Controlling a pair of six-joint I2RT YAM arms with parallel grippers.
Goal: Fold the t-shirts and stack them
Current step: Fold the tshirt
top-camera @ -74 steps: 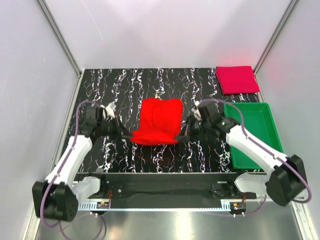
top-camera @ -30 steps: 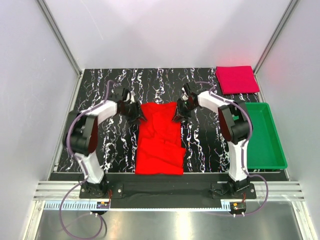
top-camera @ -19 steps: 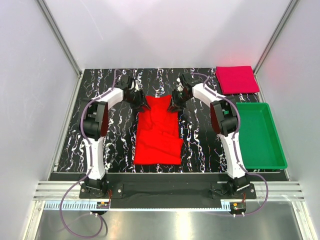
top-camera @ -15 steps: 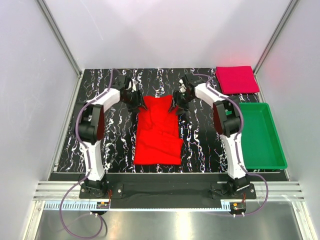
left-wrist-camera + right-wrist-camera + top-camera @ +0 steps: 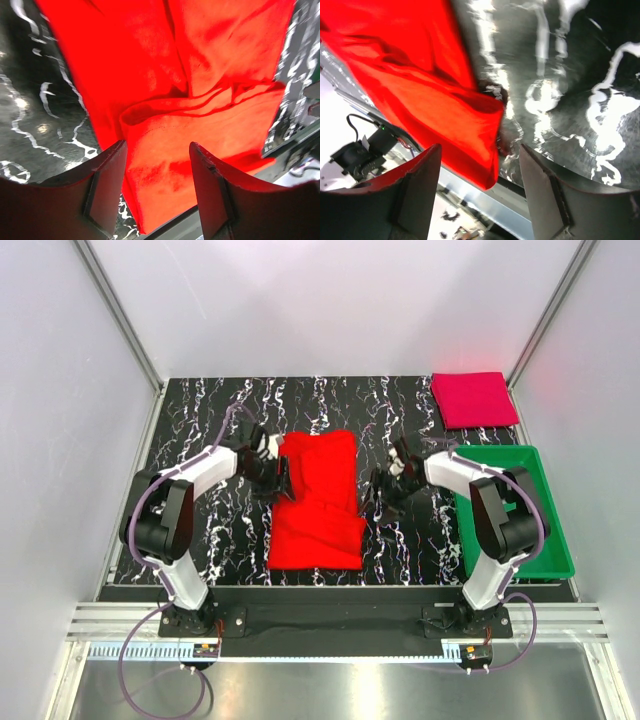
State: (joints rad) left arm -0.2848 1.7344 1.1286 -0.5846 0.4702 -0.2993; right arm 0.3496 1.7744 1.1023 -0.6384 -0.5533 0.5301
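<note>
Top external view gives you layout: red t-shirt (image 5: 318,500) at centre of counter (image 5: 220,400), lumpy, part-folded; crimson t-shirt (image 5: 473,399) folded flat in upper right corner; green tray (image 5: 545,530) at right, its left rim crossed by right arm. Left end effector (image 5: 281,473) at red t-shirt's left edge, right end effector (image 5: 377,492) just beside its right edge. Wrist views show you jaws: both spread, released, nothing pinched. Left wrist: creased folds. Right wrist: shirt corner, bare counter.
</note>
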